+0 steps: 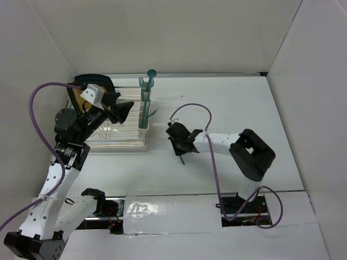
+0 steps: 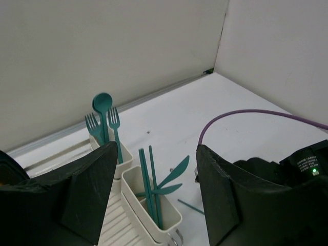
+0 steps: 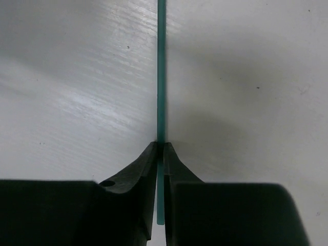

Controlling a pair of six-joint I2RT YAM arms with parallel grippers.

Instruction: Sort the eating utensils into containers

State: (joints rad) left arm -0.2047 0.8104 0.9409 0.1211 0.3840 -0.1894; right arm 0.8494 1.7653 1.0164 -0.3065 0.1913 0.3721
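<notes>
Jaws pinched narrow, the right gripper clamps a slim teal chopstick low over the table, its far end out of view. The left gripper hangs spread wide and empty above the dish rack. White panel walls box in the smooth, faintly glossy tabletop, with broad open room toward the right wall. The rack fills the far-left corner. Along its right edge stand the joined cream plastic containers, well left of the held utensil. A spoon and two forks stand upright in the far cup; knives lean in the nearer one.
</notes>
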